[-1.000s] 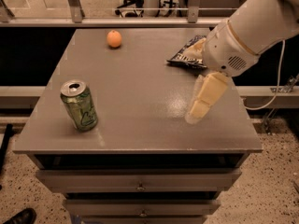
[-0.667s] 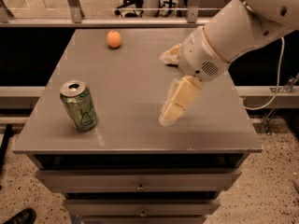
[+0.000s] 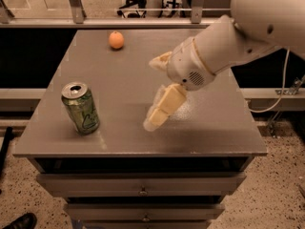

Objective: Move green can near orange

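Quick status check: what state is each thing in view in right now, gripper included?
green can: upright at the front left of the tabletop, not held.
orange: resting at the back of the tabletop, well apart from the can.
gripper: low over the middle of the tabletop, right of the can, not touching it.
table: front drawers look shut.
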Controlling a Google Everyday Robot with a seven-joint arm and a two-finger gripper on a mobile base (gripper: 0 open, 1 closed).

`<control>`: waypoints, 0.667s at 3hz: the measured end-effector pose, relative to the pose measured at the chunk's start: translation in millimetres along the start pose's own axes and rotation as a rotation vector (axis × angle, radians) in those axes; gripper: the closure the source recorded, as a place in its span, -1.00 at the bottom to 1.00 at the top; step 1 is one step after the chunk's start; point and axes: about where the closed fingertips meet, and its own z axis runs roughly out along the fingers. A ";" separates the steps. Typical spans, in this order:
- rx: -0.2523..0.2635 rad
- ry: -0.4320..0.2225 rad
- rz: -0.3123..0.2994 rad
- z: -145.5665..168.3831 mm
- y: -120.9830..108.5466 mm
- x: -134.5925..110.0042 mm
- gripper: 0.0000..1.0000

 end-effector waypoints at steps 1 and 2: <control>-0.031 -0.131 0.008 42.6 -4.4 -27.9 -1.00; -0.065 -0.227 0.017 73.4 -0.4 -49.5 -1.00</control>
